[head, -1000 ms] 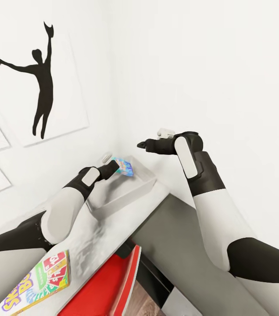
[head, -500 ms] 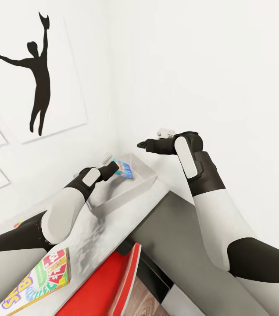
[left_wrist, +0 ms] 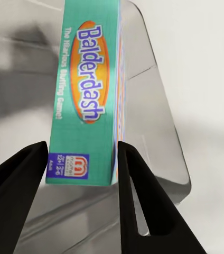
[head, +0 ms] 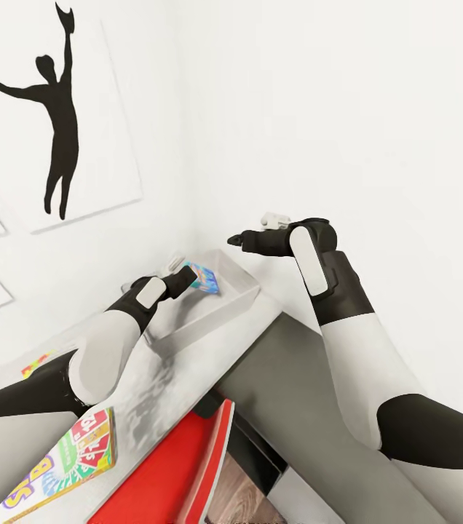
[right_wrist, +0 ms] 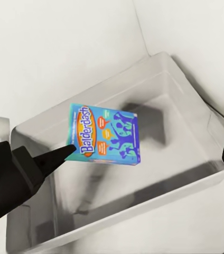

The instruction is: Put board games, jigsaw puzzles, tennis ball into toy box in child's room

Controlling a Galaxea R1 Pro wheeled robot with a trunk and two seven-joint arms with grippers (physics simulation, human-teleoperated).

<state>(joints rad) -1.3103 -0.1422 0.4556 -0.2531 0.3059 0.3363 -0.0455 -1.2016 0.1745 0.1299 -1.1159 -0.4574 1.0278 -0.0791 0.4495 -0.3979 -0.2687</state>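
Observation:
My left gripper (head: 188, 275) is shut on the edge of the blue "Balderdash" board game (head: 204, 277). It holds the box tilted in the air over the light grey toy box (head: 210, 314), which stands at the table's (head: 166, 378) far end by the wall corner. In the left wrist view the fingers (left_wrist: 138, 196) press the board game's teal edge (left_wrist: 85, 106) from both sides. The right gripper (head: 235, 239) hovers open above the toy box's right end, holding nothing. The "SKIP-BO" board game (head: 57, 466) lies at the table's near left. A jigsaw puzzle's corner (head: 35, 362) peeks out behind my left arm.
White walls close in behind and to the right of the toy box, and black silhouette pictures (head: 57, 116) hang on the left wall. A lower dark grey cabinet top (head: 297, 393) adjoins the table on the right. A red object (head: 180, 473) sits below the table's front edge.
The head view has swung slightly, and a jigsaw puzzle's corner now shows at the left. The left gripper still holds the blue board game over the toy box. The right gripper stays where it was.

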